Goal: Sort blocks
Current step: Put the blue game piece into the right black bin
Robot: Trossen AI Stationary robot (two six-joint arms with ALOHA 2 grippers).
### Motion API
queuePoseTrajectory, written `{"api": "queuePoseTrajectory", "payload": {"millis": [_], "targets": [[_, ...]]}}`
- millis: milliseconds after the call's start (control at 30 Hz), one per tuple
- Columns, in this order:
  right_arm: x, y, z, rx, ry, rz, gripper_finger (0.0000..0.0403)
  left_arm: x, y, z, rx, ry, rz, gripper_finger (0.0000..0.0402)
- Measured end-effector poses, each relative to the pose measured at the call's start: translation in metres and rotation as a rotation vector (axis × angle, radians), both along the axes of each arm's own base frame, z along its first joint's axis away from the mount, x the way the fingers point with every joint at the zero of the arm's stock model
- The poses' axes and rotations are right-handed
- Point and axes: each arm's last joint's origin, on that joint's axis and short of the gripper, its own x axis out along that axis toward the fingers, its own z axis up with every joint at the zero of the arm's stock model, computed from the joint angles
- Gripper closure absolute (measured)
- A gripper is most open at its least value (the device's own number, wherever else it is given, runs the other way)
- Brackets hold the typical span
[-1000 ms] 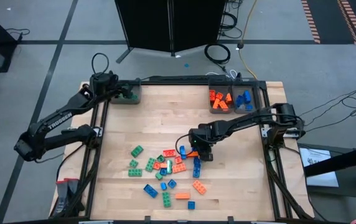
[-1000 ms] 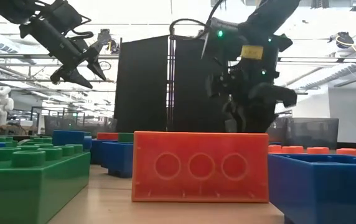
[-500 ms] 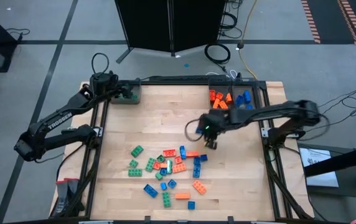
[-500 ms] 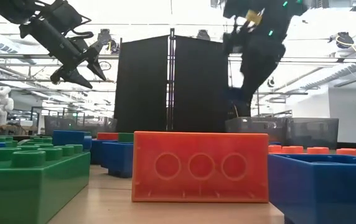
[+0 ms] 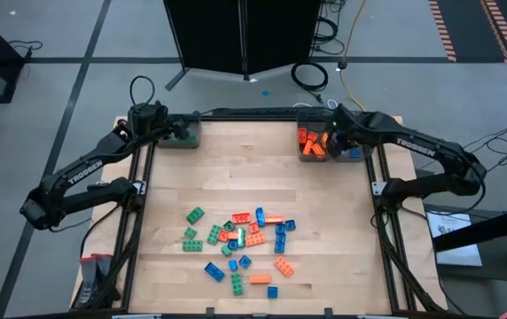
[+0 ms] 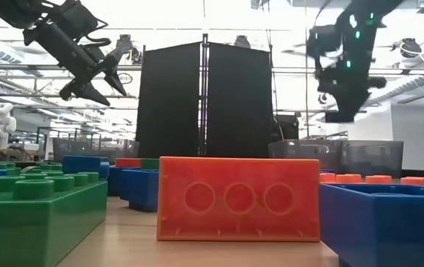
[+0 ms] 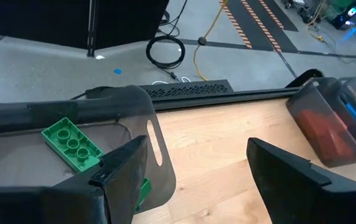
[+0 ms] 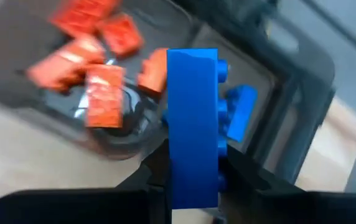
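I am gripping a blue block [image 8: 192, 127] between my right gripper's [image 8: 193, 180] fingers; my left gripper [image 7: 193, 171] is hanging released.

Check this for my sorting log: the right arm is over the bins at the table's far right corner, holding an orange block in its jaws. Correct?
Not quite: the block clamped in the right gripper is blue, not orange, as the right wrist view shows. The rest stands: in the high view that arm is over the bins at the table's far right corner.
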Motion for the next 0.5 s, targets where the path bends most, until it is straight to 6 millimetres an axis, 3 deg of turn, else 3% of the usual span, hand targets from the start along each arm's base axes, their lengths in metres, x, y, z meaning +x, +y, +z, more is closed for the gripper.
{"api": "queuePoseTrajectory", "payload": {"millis": [167, 300, 500], "targets": [[-0.01, -0.017, -0.031, 0.027, -0.018, -0.175, 0.0327, 0.0, 0.0, 0.0, -0.018, -0.022, 0.013, 0.0125], [-0.01, -0.025, -0.04, 0.032, -0.008, -0.184, 0.0315, 0.0, 0.0, 0.0, -0.018, -0.022, 0.012, 0.0125], [-0.007, -0.03, -0.037, 0.023, -0.045, -0.155, 0.0157, 0.0, 0.0, 0.0, -0.019, -0.024, 0.008, 0.0125]]}}
